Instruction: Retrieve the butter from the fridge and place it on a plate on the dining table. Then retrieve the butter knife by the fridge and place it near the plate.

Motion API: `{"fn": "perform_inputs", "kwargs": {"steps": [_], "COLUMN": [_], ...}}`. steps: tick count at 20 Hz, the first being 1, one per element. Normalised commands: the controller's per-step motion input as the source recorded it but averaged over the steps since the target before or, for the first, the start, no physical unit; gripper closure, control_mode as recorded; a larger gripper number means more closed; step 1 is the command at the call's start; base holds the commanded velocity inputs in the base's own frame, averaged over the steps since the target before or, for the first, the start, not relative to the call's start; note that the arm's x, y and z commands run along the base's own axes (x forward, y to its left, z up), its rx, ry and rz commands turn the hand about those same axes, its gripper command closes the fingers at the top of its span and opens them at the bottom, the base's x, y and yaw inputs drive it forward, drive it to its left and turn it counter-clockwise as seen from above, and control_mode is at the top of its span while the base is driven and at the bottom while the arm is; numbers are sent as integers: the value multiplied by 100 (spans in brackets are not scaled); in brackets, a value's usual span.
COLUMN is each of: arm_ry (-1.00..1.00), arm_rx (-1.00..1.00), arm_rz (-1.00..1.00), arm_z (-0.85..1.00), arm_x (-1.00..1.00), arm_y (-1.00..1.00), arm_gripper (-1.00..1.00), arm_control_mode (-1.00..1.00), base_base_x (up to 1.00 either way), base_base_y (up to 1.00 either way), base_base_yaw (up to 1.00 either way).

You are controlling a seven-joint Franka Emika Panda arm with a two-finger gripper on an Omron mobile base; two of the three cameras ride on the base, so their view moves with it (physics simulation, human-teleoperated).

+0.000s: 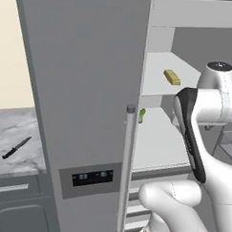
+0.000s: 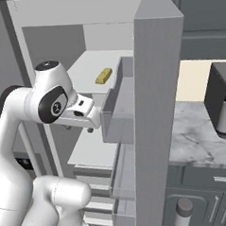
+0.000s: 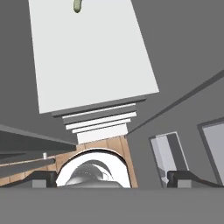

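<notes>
Inside, butter [image 1: 171, 77] on fridge [image 1: 84, 112] shelf

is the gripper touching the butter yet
Apart. In the right base view the butter lies on the upper fridge shelf, while the gripper points down below that shelf, with open space between them. The hand view shows nothing between its fingertips.

A white robot arm [image 1: 216, 155] built of smooth, rounded segments, with glossy black bands at its joints and a long black strip down one link. A round black cap with a small white mark tops its upper joint [image 2: 47, 66]. The boxy white hand [image 2: 80, 110] carries small dark fingers underneath.
</notes>
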Motion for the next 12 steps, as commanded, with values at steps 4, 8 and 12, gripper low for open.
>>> {"fn": "perform_inputs", "kwargs": {"steps": [4, 8, 12], "arm_ry": [0, -9, -38], "arm_rx": [0, -1, -5], "arm_rz": [0, 0, 2], "arm_z": [0, 2, 24], "arm_x": [0, 0, 0], "arm_y": [0, 0, -3], "arm_gripper": [-100, -100, -100], "arm_control_mode": [100, -100, -100], "base_base_x": [0, 1, 0], "base_base_y": [0, 0, 0], "base_base_yaw": [0, 0, 0]}}
